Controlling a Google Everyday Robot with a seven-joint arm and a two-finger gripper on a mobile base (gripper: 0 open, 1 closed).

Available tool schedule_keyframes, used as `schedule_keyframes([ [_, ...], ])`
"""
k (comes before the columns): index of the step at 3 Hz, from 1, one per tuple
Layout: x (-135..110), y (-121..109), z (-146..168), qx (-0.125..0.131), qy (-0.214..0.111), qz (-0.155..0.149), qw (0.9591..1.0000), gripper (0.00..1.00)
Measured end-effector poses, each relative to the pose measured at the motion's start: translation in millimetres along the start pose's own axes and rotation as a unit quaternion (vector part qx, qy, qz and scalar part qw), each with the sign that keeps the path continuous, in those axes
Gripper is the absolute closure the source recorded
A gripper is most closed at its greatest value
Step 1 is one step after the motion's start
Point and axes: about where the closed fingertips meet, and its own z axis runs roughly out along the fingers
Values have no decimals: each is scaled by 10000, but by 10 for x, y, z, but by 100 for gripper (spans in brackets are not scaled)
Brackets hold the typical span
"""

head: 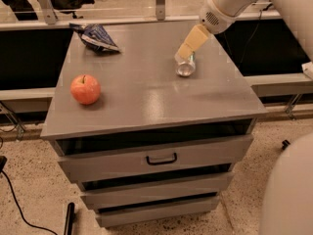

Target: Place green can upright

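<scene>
White arm [230,1] from top rt; tool [186,49] angled down-left, upper-centre of view.

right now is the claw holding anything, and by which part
Cannot be told. The claw is at the far end of the green can, which lies on its side on the cabinet top; a grip is not visible.

Lab-type rm, grey drawer cabinet [146,99], floor cable [13,204], gripper [186,49] over its top

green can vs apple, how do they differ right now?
The can is green and silver, lying on its side; the apple is red, round, stem up. The gripper hangs over the can's far end; the apple sits apart from it. Both rest on the cabinet top.
</scene>
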Motion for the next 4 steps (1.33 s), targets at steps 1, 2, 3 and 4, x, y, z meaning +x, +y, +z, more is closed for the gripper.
schedule_keyframes([
  [1,-140,-62,301,183,335,633,9973,0],
  [2,-207,-116,535,348,763,1443,9860,0],
  [3,-199,-94,688,259,1046,2358,9658,0],
  [4,-132,-53,808,31,1039,3177,9425,0],
])
